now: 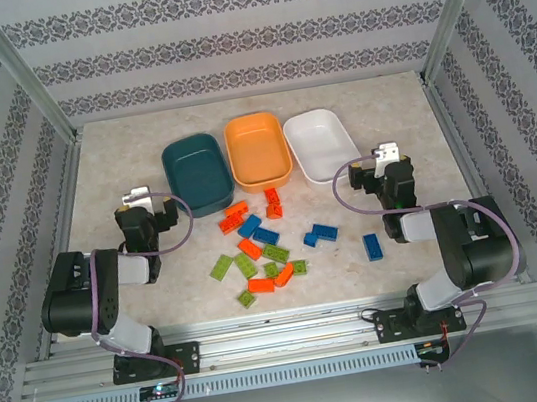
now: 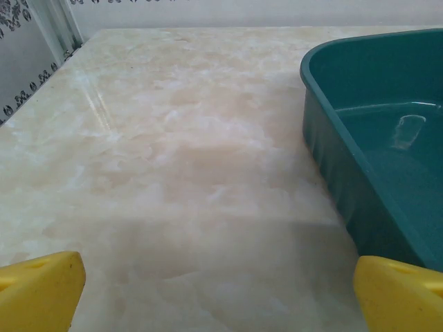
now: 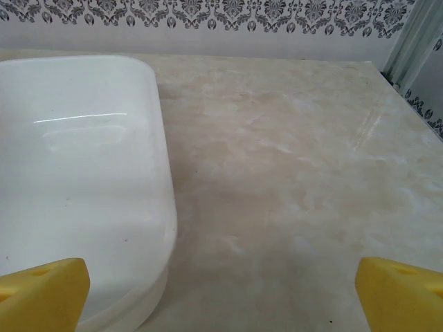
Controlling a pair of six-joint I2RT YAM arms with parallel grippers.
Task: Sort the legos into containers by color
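Three tubs stand in a row at the back of the table: dark teal [image 1: 196, 172], orange [image 1: 257, 148] and white [image 1: 322, 142], all holding nothing. Several legos lie loose in front of them: orange-red ones [image 1: 233, 216], blue ones [image 1: 320, 235] and lime green ones [image 1: 246, 264]. My left gripper [image 1: 137, 202] rests left of the teal tub [image 2: 387, 159], jaws wide open over bare table, yellow fingertips [image 2: 38, 290] at the frame's corners. My right gripper [image 1: 384, 160] sits right of the white tub [image 3: 76, 187], open too, with nothing between its fingertips [image 3: 401, 294].
The marble table [image 1: 104, 185] is fenced by metal frame posts and patterned walls. A lone blue brick [image 1: 372, 246] lies near the right arm's base. Both arms reach forward from the front rail.
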